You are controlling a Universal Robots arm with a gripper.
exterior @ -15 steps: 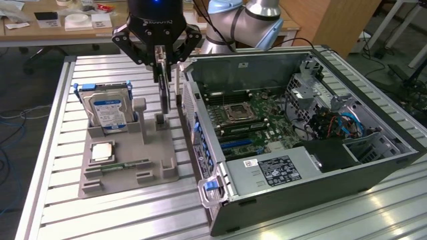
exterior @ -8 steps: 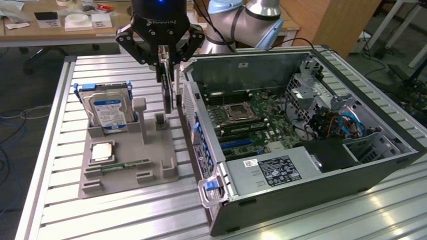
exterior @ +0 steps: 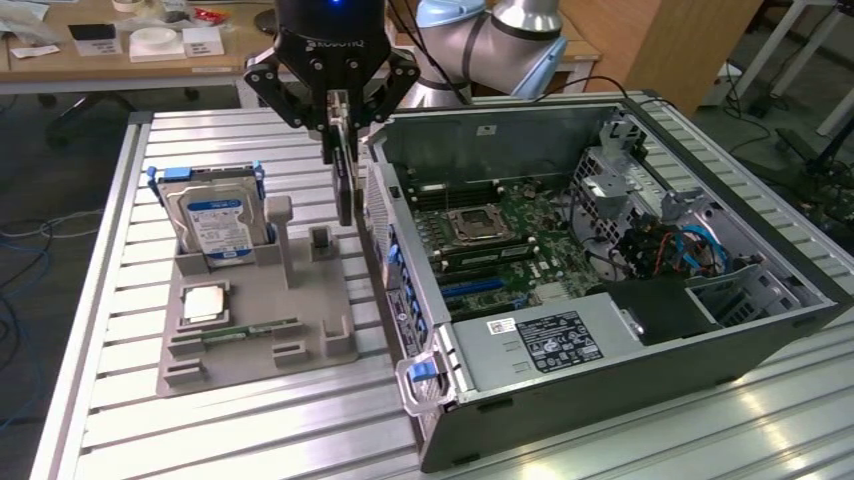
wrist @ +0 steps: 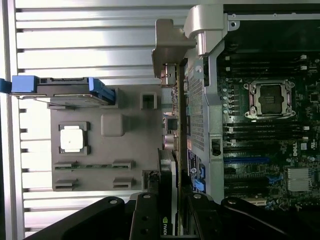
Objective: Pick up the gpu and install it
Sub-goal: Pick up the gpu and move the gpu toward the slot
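The gpu (exterior: 344, 185) is a thin black card hanging on edge, with my gripper (exterior: 340, 118) shut on its upper end. It hovers above the grey parts holder (exterior: 320, 340), just outside the side wall of the open computer case (exterior: 587, 370). In the wrist view the gpu (wrist: 168, 170) appears edge-on between my gripper's (wrist: 171, 212) black fingers (wrist: 145, 215). Its silver end bracket (wrist: 171, 42) points away from the camera. The motherboard (exterior: 514, 235) lies in the case on the exterior view's right of the card, with a blue slot (exterior: 474, 287) on it.
The grey holder carries a silver hard drive (exterior: 220, 225) with a blue-white label standing upright, a processor chip (exterior: 204, 303) and a green memory stick (exterior: 254, 328). A slatted metal table (exterior: 267, 430) lies under everything. A drive cage and cables (exterior: 667, 240) fill the case's far end.
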